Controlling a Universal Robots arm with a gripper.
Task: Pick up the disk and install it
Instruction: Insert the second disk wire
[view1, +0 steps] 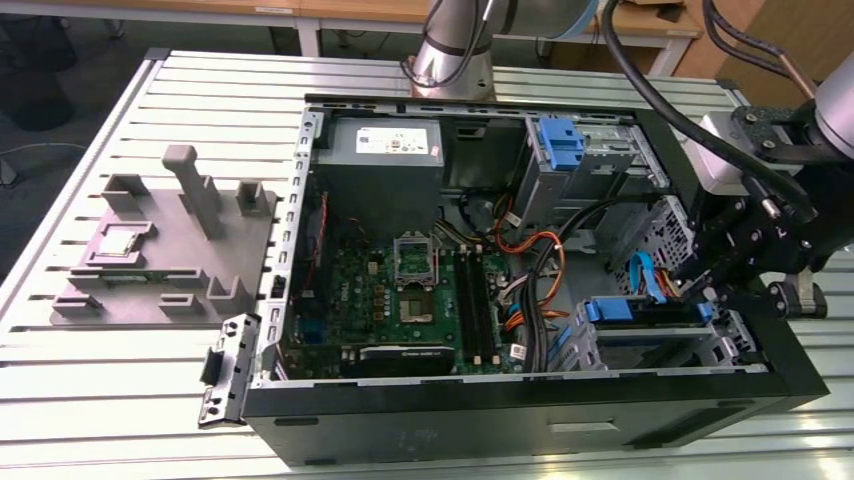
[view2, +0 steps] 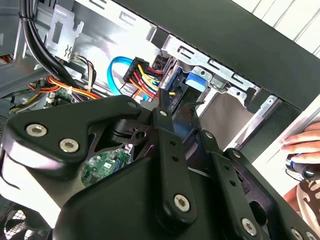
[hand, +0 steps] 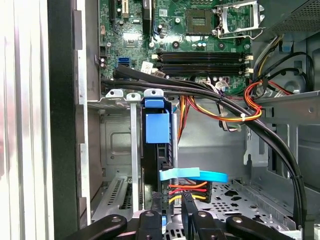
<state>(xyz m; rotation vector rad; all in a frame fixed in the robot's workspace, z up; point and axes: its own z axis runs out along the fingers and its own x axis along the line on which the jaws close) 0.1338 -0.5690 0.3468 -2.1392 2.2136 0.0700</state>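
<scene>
Tool (view1: 727, 290) beside the blue-bracketed disk (hand: 157, 145), upright in its bay.

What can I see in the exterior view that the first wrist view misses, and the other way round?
The exterior view alone takes in a grey plastic fixture block. The first wrist view alone looks along the blue-bracketed disk standing in its metal cage. Both share the green motherboard, the bundled coloured cables and the black gripper.

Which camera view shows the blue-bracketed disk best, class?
The first wrist view: the disk stands edge-on in its cage, blue bracket facing the camera. The exterior view shows its blue bracket beside the tool; the second wrist view glimpses a blue tab.
</scene>
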